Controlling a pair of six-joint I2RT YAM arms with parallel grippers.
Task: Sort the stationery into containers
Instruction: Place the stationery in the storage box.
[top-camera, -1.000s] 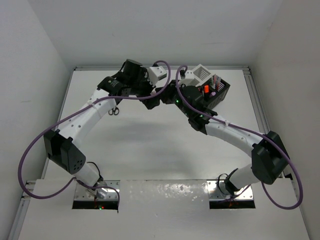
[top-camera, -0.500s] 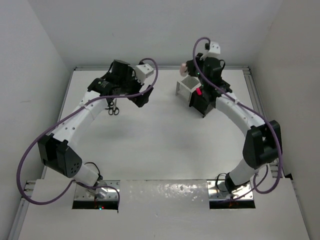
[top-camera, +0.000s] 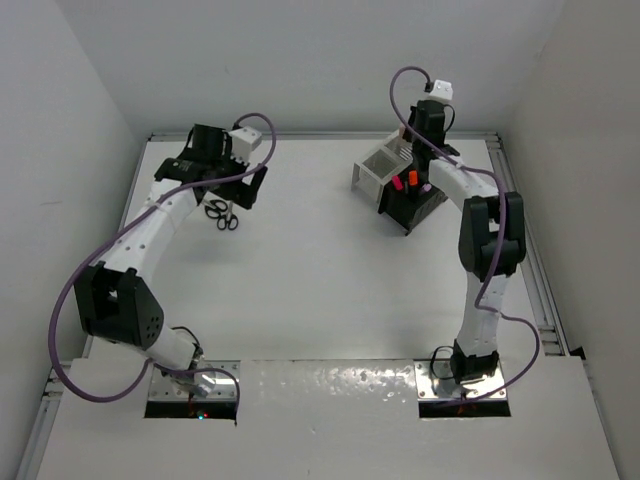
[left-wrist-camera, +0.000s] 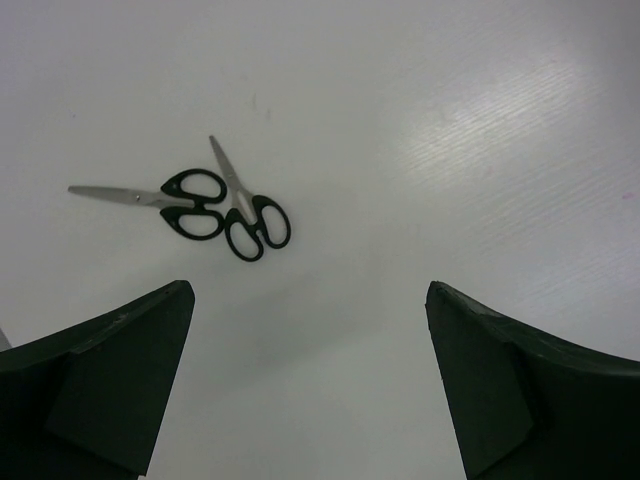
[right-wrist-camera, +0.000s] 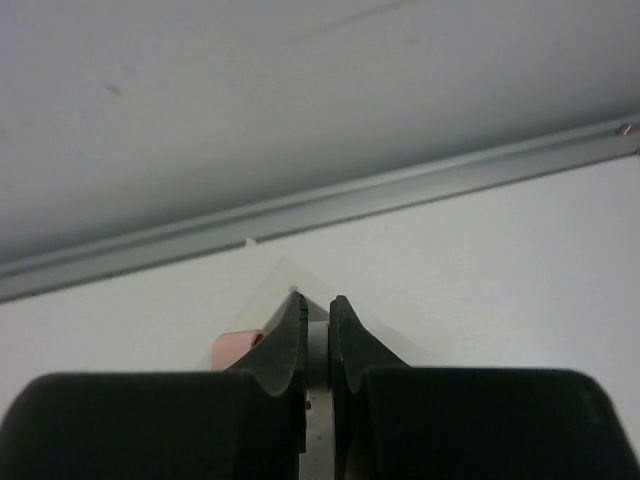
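Two small black-handled scissors (left-wrist-camera: 190, 200) (left-wrist-camera: 250, 220) lie touching on the white table, also seen from above as scissors (top-camera: 222, 215). My left gripper (left-wrist-camera: 308, 290) (top-camera: 252, 188) hovers just right of them, wide open and empty. The joined containers stand at the back right: a white box (top-camera: 378, 170) and a black box (top-camera: 412, 205) holding an orange highlighter (top-camera: 411, 181) and a pink one (top-camera: 426, 185). My right gripper (right-wrist-camera: 315, 305) (top-camera: 413, 150) is above their far end. It is shut on a thin grey metal strip with a rivet, like a scissor blade (right-wrist-camera: 318, 420). A salmon-pink piece (right-wrist-camera: 233, 348) shows beside its left finger.
An aluminium rail (right-wrist-camera: 400, 195) runs along the table's back edge, close below the right gripper, with the white wall behind it. Another rail (top-camera: 522, 225) borders the right side. Purple cables loop off both arms.
The two grippers were together at mid-table. The right arm has since swung to the back right over the containers, staying shut. The left gripper drew back left toward the scissors and opened fully.
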